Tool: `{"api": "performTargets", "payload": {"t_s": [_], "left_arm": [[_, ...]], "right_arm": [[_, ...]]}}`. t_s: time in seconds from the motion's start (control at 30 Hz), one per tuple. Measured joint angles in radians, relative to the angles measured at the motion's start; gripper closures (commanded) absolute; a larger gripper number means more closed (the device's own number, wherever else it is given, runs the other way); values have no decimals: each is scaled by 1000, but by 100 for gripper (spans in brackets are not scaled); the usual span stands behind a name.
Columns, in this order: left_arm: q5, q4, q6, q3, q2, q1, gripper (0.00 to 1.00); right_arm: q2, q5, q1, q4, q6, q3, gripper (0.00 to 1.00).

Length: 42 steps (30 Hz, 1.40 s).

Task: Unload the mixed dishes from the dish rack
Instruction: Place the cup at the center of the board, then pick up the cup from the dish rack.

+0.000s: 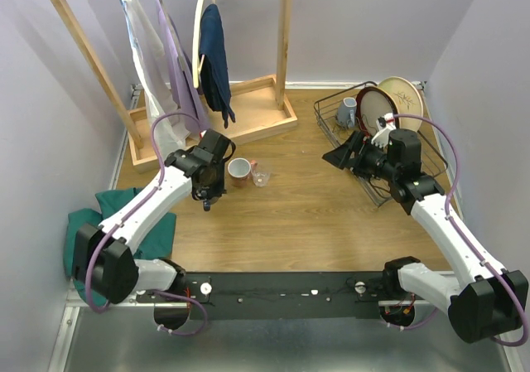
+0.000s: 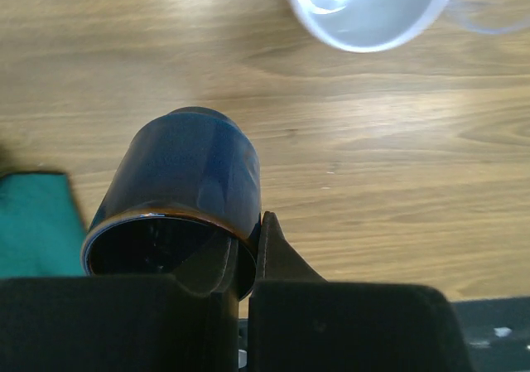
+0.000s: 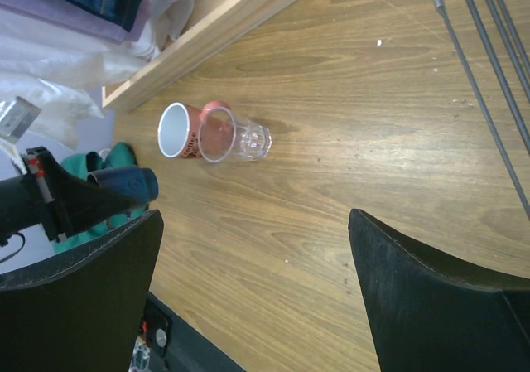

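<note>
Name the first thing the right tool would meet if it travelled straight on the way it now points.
Probably the clear glass, beside the pink mug, nearly dead ahead of the open right tool. Depth is unclear: angled downward, it might touch the wooden table first.

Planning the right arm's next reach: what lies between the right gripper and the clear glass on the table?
Only bare table lies between the right gripper and the clear glass, seen in the top external and right wrist views.

On the wood bench [image 1: 315,214]: pink mug [image 1: 239,171] and clear glass [image 1: 262,176] side by side at centre; wire dish rack [image 1: 331,96] upper right; wooden clothes rack [image 1: 261,107] upper left; green cloth [image 1: 83,223] lower left.
</note>
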State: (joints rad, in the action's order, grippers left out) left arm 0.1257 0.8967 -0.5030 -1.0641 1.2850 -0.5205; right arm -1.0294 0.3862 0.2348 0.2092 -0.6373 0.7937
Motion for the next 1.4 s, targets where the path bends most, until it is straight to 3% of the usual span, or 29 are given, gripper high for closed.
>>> {"api": "performTargets", "payload": {"t_s": [0.3, 0.67, 0.93, 1.03, 1.17, 1.4], "left_arm": [[-31, -43, 99, 5, 161, 105, 100], [-84, -97, 167, -74, 320, 119, 92], [-107, -135, 183, -74, 335, 119, 70], [-108, -143, 186, -74, 338, 119, 53], [-108, -147, 185, -72, 328, 119, 46], [-89, -137, 183, -43, 167, 119, 21]], "right_arm": [[2, -31, 0, 32, 29, 0, 0], [11, -58, 0, 81, 62, 0, 0], [7, -60, 0, 81, 68, 0, 0], [-1, -60, 0, 81, 75, 2, 0], [-14, -60, 0, 83, 90, 9, 0], [-43, -69, 0, 107, 132, 61, 0]]}}
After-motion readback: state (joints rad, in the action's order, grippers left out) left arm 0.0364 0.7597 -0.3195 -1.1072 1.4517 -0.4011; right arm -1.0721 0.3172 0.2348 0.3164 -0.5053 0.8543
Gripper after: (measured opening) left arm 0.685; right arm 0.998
